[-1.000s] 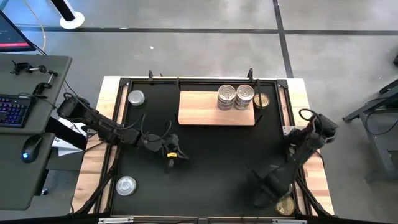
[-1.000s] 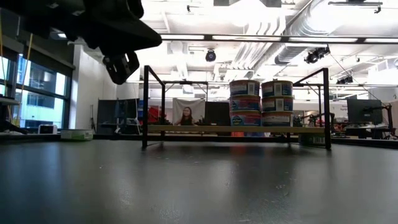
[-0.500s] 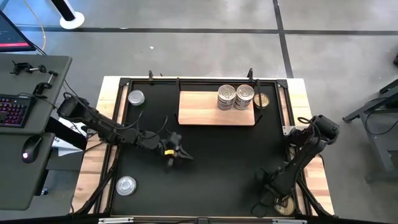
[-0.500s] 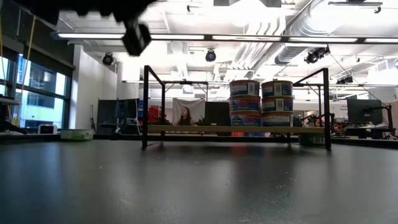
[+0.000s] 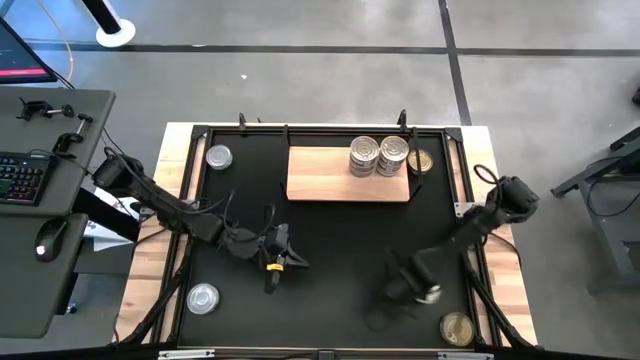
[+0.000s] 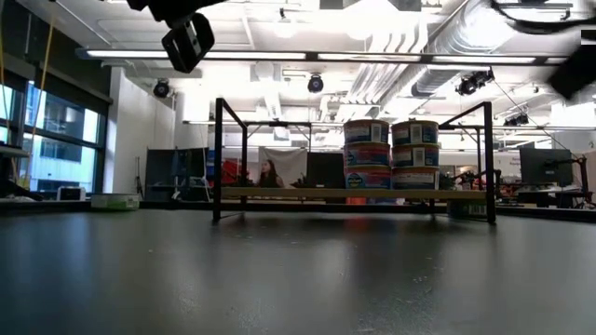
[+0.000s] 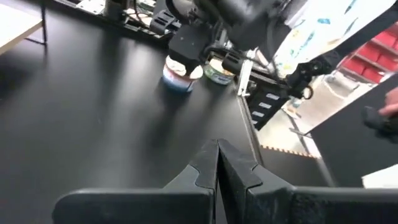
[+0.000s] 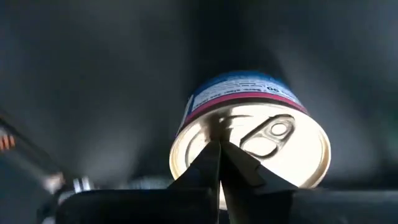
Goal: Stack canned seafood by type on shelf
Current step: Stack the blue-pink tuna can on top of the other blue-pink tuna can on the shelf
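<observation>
A blue-and-red-labelled can (image 8: 261, 140) with a silver pull-tab lid is at my right gripper, at the black mat's near right (image 5: 428, 293). My right gripper (image 8: 217, 144) is shut, with its tips over it (image 5: 405, 283). The wooden shelf (image 5: 330, 178) stands at the far side and carries two stacks of cans (image 6: 367, 154) (image 6: 415, 154), each three high. My left gripper (image 7: 217, 146) is shut with nothing between its fingers, hovering over the mat left of centre (image 5: 275, 262). A gold-lidded can (image 5: 457, 328) rests at the near right corner. My right gripper comes from above, pointing down, and its shut fingertips (image 8: 208, 158) lie over the can's lid (image 8: 205, 134) near the rim. Whether they touch the lid, I cannot tell. The can is tilted, and the mat (image 7: 180, 74) is below it.
Two silver-lidded cans sit on the mat's left side, one far (image 5: 218, 157) and one near (image 5: 203, 297). Another gold-lidded can (image 5: 420, 162) is beside the shelf's right end. A desk with a keyboard (image 5: 20, 175) stands left of the table.
My right gripper has moved from over the gold-lidded can toward the table's left and a little toward the far edge. The silver-lidded can, hidden under the arm before, now shows beside it. My left gripper has shifted slightly toward the near edge.
</observation>
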